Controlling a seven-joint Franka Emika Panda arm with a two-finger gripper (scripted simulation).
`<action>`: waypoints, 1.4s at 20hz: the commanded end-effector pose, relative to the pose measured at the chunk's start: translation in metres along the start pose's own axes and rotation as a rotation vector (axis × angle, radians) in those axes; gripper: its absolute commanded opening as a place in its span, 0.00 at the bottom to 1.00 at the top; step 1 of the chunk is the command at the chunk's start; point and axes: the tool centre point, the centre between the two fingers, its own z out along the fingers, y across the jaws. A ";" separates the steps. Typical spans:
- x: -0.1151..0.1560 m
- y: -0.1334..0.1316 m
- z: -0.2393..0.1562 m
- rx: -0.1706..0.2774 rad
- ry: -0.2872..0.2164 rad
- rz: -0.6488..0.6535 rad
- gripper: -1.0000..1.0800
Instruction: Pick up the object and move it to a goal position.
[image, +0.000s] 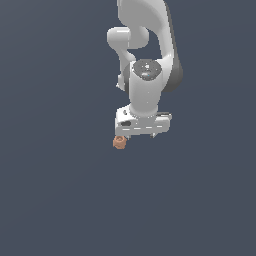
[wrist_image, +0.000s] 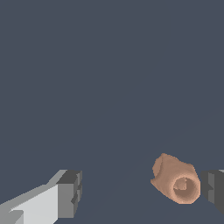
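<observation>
The object (image: 119, 142) is a tiny orange-brown lump with a round hole-like mark, lying on the dark grey floor. In the exterior view it sits just below the end of the white gripper (image: 140, 135) that is on the view's left. In the wrist view the object (wrist_image: 176, 184) lies between the two dark finger pads, right beside one pad (wrist_image: 213, 190) and far from the other (wrist_image: 69, 194). The gripper (wrist_image: 141, 192) is open with its jaws wide apart, and nothing is gripped. I cannot tell whether the nearer pad touches the object.
The white arm (image: 147, 55) rises above the gripper toward the top of the exterior view. Plain dark grey floor (image: 60, 190) surrounds it. No goal marker shows.
</observation>
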 end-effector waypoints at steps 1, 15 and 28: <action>-0.003 0.005 0.004 -0.001 -0.001 0.018 0.96; -0.054 0.074 0.062 -0.020 0.004 0.304 0.96; -0.070 0.091 0.079 -0.027 0.005 0.379 0.96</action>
